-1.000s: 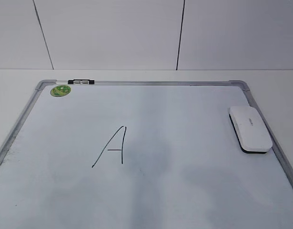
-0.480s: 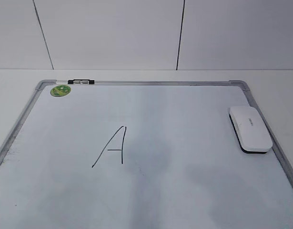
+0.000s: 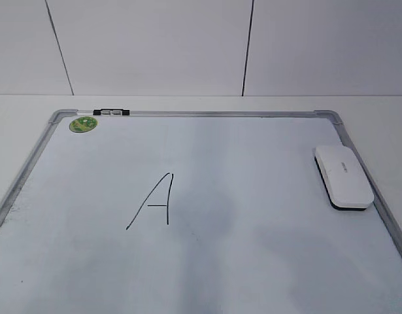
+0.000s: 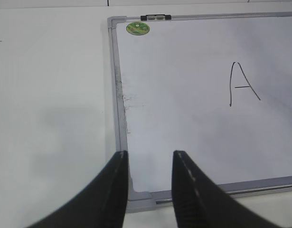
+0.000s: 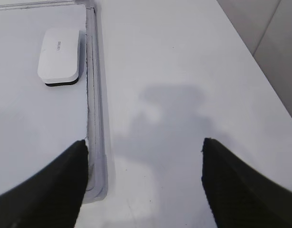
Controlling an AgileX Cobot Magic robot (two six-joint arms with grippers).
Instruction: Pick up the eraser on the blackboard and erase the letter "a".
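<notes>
The blackboard (image 3: 253, 163) is a white dry-erase board with a silver frame, lying flat. The white eraser (image 3: 343, 176) rests on it by the right frame, untouched. It also shows at the top left of the right wrist view (image 5: 59, 54). The only writing I see is a tall capital "A" (image 3: 155, 203), left of centre. No small letter "a" shows in any view. My left gripper (image 4: 149, 154) is open and empty above the board's near left corner (image 4: 136, 197). My right gripper (image 5: 143, 141) is wide open and empty over the table, beside the board's near right corner (image 5: 96, 180).
A round green magnet (image 3: 83, 123) sits at the board's far left corner, next to a small black and silver clip (image 3: 111, 112) on the top frame. White table surrounds the board. A panelled wall (image 3: 187, 46) stands behind.
</notes>
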